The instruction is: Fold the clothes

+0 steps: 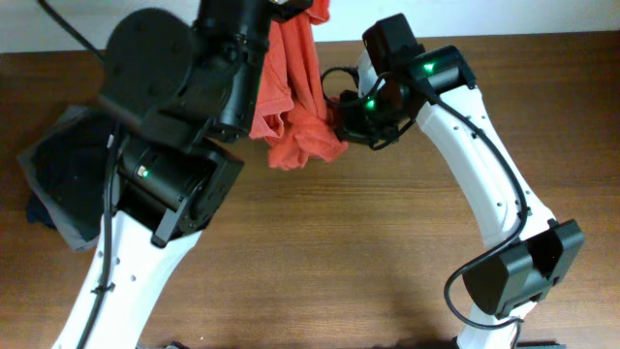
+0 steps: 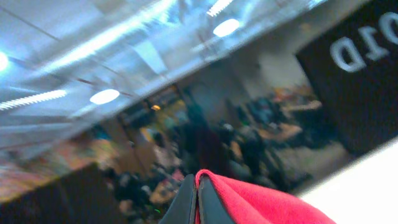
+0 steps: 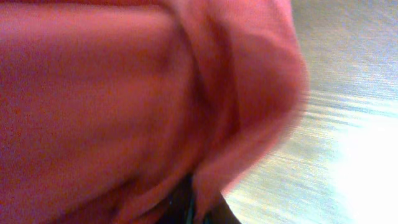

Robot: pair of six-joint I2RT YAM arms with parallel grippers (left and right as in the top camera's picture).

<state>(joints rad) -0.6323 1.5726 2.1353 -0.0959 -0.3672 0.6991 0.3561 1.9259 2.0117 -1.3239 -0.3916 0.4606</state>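
Now we have the shirt [image 1: 295,107] gathered in a bunch
Our left gripper [image 2: 198,202] pinches the cloth, fingers closed; our right gripper [image 1: 341,114] is buried in fabric, closed too

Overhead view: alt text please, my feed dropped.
A red-orange shirt hangs bunched above the wooden table, its top at the raised left arm and its lower edge at the right gripper. Dark folded garments lie at the table's left edge.
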